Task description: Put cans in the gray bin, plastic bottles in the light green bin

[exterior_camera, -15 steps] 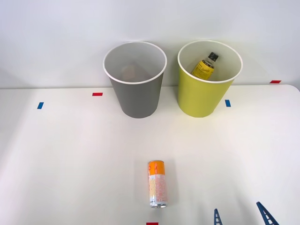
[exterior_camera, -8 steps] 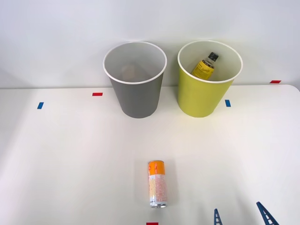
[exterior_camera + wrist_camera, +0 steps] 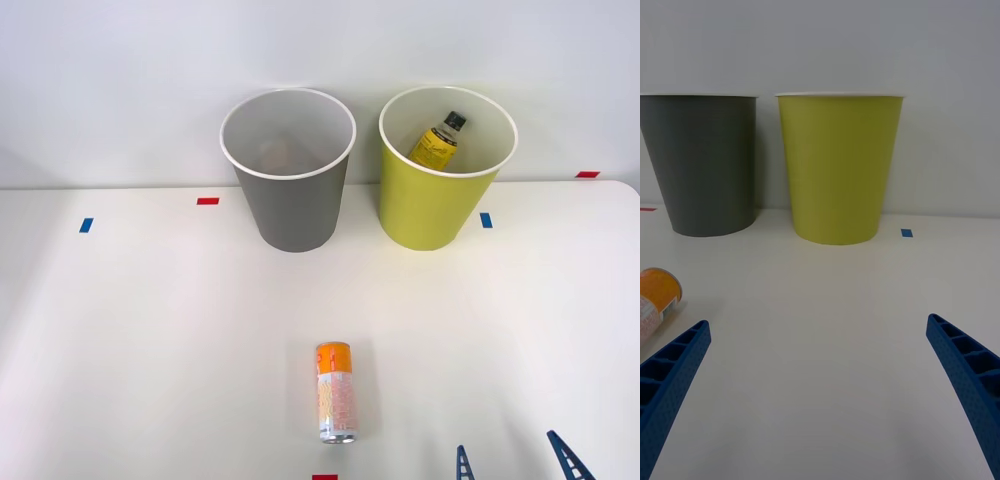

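near the table's point(image 3: 120, 330) front edge the can point(image 3: 336, 393) lies on its side, well short of the gray bin point(image 3: 290, 200). the right gripper point(image 3: 515, 460) waits beside it, fingers apart. likely light, thin-walled, prone to roll; grip across mid-body.

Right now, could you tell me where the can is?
In the front view the can lies on its side on the table, near the front edge, left of the right gripper.

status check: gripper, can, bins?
Right gripper open, empty, low over the table. Can lying flat between gripper and gray bin, untouched. Bottle already in green bin. Nothing in the way.
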Robot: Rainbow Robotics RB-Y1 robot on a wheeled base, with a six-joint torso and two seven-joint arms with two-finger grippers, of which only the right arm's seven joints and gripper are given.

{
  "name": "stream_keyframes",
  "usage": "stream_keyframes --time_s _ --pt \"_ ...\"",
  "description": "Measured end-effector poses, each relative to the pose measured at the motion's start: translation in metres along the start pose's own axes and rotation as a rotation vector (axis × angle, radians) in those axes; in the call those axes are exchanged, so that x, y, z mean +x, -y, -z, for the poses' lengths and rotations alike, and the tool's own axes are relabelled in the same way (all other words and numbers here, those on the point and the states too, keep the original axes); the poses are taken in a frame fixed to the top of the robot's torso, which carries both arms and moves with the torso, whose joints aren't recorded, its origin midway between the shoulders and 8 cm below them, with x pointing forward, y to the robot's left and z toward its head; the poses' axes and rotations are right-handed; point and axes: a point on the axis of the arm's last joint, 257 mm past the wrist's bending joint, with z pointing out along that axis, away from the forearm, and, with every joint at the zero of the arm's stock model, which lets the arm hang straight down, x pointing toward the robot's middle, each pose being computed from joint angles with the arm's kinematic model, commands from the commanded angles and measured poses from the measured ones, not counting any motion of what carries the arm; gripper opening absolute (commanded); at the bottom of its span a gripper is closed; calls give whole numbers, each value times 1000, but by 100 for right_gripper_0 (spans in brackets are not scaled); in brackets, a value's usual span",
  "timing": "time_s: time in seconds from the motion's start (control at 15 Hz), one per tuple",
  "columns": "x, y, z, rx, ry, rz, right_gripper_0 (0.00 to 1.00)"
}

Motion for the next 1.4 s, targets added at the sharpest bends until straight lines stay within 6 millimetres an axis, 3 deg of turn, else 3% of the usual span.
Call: stream_keyframes --time_s 1.4 --pt "0 0 0 0 0 0 100"
